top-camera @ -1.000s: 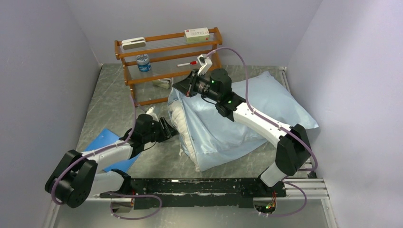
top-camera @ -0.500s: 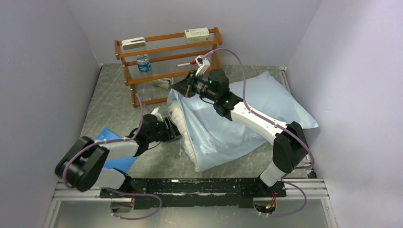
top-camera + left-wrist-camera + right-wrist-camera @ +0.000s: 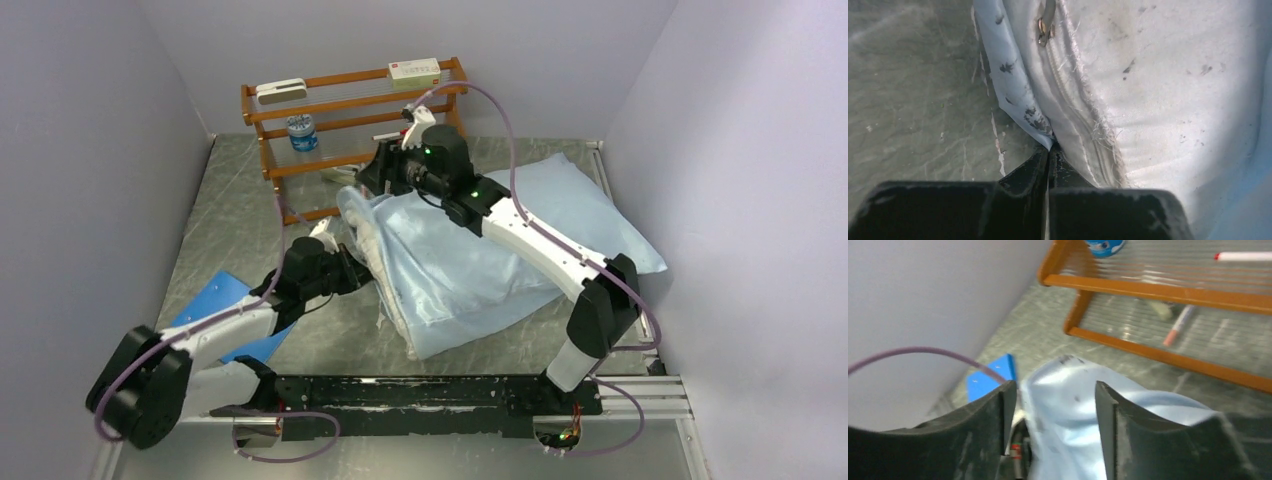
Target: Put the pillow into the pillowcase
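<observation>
Overhead, we are seeing the pillowcase (image 3: 520, 230) lying across the right half of the table (image 3: 240, 200). The pillow (image 3: 372, 250) is almost wholly inside it, with only a white strip showing at the mouth, which is facing left toward the blue board (image 3: 215, 300). The left gripper (image 3: 348, 270) is sitting low at that mouth, and the right gripper (image 3: 382, 178) is hovering at the mouth's far upper corner, just in front of the wooden rack (image 3: 350, 100). Moving to the left wrist view, we are finding the jaws pressed fully together right where the speckled pale-blue hem of the pillowcase (image 3: 998, 50) is meeting the pillow's (image 3: 1158, 90) frayed seam, below its zipper pull (image 3: 1044, 25). We are judging that they are pinching the hem, though the seam may be caught too. Turning to the right wrist view, we are seeing the jaws standing apart and gripping nothing, with a ridge of the pillowcase (image 3: 1073, 405) lying just beyond the gap. For this step, we are thinking the left should be holding the hem firm and drawing it over the exposed end. The right should be closing deep enough on the top hem to take only blue cloth, then pulling the same way. Both should be moving together so the thin fabric is neither slipping nor tearing.
</observation>
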{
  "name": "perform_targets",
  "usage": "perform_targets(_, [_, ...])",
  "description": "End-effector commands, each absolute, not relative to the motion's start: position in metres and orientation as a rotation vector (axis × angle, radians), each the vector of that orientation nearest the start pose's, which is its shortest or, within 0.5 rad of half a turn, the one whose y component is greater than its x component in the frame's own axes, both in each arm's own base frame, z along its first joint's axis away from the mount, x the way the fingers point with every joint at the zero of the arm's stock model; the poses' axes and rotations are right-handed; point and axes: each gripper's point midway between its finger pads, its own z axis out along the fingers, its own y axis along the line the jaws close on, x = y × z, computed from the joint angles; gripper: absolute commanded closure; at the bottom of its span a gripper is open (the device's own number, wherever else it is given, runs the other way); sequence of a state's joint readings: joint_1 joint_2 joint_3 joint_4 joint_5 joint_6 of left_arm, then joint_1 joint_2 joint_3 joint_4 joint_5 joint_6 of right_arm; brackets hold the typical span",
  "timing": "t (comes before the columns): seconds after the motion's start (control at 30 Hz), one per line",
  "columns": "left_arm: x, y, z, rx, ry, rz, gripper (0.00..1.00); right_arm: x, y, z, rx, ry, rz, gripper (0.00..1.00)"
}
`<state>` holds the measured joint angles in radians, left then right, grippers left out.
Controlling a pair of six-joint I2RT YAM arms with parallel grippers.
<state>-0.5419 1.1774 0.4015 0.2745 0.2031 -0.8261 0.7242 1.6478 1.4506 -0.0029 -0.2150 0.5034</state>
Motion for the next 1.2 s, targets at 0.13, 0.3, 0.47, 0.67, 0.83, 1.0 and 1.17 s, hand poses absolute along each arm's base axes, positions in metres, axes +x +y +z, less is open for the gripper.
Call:
perform_targets(0.13, [0.255,-0.223,0.126,-0.196,2.156,-1.003,0.95,0.289,0.351,0.236,-0.681,2.121,0.278,0.01])
perform_targets(0.3, [0.261,-0.239,0.161,-0.179,2.062,-1.129,0.95,0.248,0.349,0.238,-0.747,2.059,0.225,0.0])
perform_targets(0.47, [0.264,-0.255,0.2,-0.166,1.975,-1.276,0.95,0.215,0.329,0.224,-0.755,1.994,0.053,0.0])
perform_targets(0.67, [0.269,-0.262,0.221,-0.125,1.99,-1.28,0.95,0.215,0.309,0.2,-0.74,1.936,-0.145,0.0])
perform_targets(0.83, [0.261,-0.253,0.221,-0.076,2.044,-1.196,0.95,0.266,0.281,0.183,-0.573,2.0,-0.254,0.18])
perform_targets(1.0, [0.244,-0.238,0.201,-0.007,2.175,-1.075,0.95,0.314,0.252,0.201,-0.432,1.998,-0.182,0.97])
perform_targets(1.17, [0.238,-0.213,0.169,-0.001,2.324,-0.89,0.95,0.324,0.261,0.223,-0.4,1.978,0.026,1.0])
